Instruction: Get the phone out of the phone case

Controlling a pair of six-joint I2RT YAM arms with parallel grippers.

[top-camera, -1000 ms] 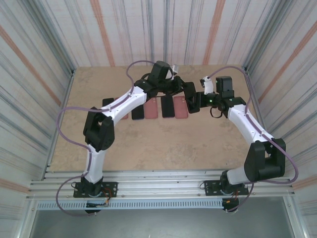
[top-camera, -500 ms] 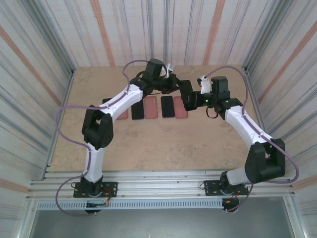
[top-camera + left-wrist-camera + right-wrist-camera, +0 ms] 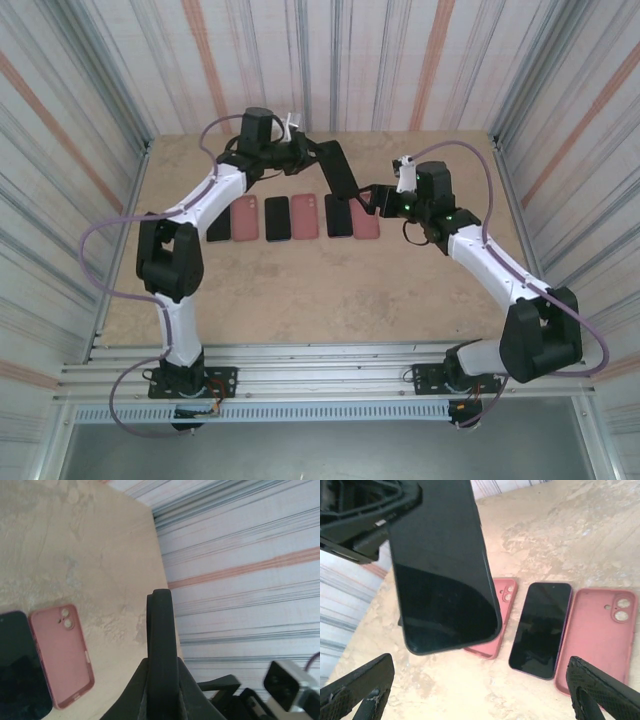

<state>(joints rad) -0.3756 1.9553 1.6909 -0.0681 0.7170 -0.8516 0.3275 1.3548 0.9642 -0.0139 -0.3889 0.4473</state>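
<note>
1. The left gripper (image 3: 318,156) is pinched on one end of the phone (image 3: 440,570). It holds the phone in the air over the counter (image 3: 300,290), at 12 o'clock from the row of pink cases (image 3: 600,635) and dark phones (image 3: 542,627).
2. The right gripper (image 3: 372,195) sits at 4 o'clock of the held phone, its fingers (image 3: 360,685) spread wide and touching nothing.
3. The step looks like presenting the phone for stripping. Whether a dark case wraps it cannot be told.
4. Next, the right gripper should close on the free end's rim and peel while the left holds firm.
</note>
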